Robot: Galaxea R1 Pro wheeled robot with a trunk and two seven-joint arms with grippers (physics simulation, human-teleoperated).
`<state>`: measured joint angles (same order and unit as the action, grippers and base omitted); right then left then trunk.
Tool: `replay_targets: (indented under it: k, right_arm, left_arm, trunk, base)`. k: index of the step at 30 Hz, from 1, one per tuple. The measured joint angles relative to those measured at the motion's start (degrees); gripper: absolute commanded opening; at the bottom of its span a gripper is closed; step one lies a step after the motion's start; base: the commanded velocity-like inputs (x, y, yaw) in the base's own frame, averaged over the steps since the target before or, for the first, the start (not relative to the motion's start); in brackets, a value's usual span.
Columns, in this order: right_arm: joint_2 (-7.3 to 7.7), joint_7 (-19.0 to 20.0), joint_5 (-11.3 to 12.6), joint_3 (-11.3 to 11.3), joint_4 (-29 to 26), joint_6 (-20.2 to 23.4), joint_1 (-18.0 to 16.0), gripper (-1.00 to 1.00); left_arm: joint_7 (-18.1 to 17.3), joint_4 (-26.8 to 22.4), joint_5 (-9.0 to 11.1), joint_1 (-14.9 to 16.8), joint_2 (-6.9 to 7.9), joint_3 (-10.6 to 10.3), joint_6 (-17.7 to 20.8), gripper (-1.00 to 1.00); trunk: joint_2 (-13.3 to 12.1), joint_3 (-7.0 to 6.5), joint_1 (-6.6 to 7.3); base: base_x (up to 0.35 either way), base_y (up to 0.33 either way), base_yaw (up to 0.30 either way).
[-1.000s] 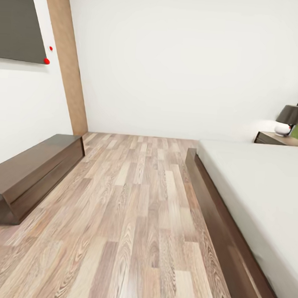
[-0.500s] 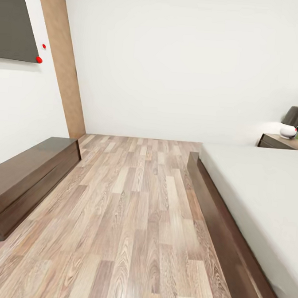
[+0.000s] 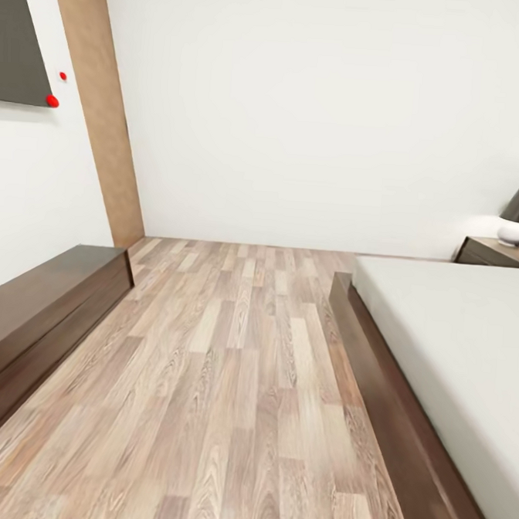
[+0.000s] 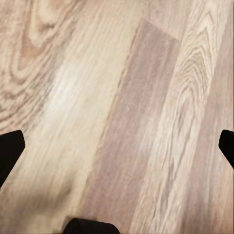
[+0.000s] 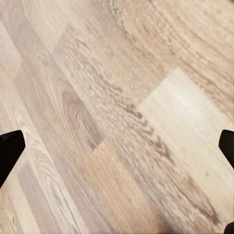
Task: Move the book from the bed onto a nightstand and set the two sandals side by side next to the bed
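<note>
Transit step: roll on along the bed (image 3: 439, 342) toward the nightstand (image 3: 496, 253), both pincers spread wide, empty.

Plain white walls (image 3: 316, 116) close the room ahead and to the left. A wood-plank floor (image 3: 228, 381) in mixed brown and pale tones runs up to the far wall. Along the left wall sits a long, low dark brown cabinet (image 3: 39, 314) with a glossy top. Above it hangs a dark grey panel (image 3: 15, 41) with two red dots beside its edge. A tan wooden strip (image 3: 100, 109) climbs the left wall near the corner. Light is soft and even.
</note>
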<state>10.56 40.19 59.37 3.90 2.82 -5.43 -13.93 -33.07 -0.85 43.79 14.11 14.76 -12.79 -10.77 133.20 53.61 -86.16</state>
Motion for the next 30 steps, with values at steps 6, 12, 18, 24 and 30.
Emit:
replay_targets:
  k: [6,12,18,24,30]
  right_arm:
    - [0.00,0.0,0.0,0.0,0.0,0.0,0.0,1.00]
    - [0.00,0.0,0.0,0.0,0.0,-0.1,0.0,1.00]
    - [0.00,-0.1,0.0,0.0,0.0,-0.1,0.0,1.00]
    - [-0.15,-0.1,0.0,0.0,0.0,-0.1,0.0,1.00]
    - [-0.55,-0.1,0.0,-0.2,0.0,-0.1,0.0,1.00]
  left_arm:
    - [0.0,0.0,-0.1,0.0,0.00,0.0,0.0,1.00]
    - [-0.1,0.0,-0.1,0.0,0.00,0.0,0.0,1.00]
    - [-0.1,0.0,-0.1,0.0,0.06,0.0,0.1,1.00]
    - [-0.1,0.0,-0.1,0.0,0.08,-0.1,0.1,1.00]
    - [-0.2,0.0,-0.1,0.0,0.09,-0.1,0.1,1.00]
  trunk:
    - [0.0,0.00,0.00]
    - [0.0,0.00,0.00]
    - [0.0,0.00,0.00]
    - [0.0,0.00,0.00]
    - [0.0,0.00,0.00]
  base:
    - [0.344,0.000,0.000]
    - [0.344,0.000,0.000]
    - [0.344,0.000,0.000]
    - [0.344,0.000,0.000]
    - [0.344,0.000,0.000]
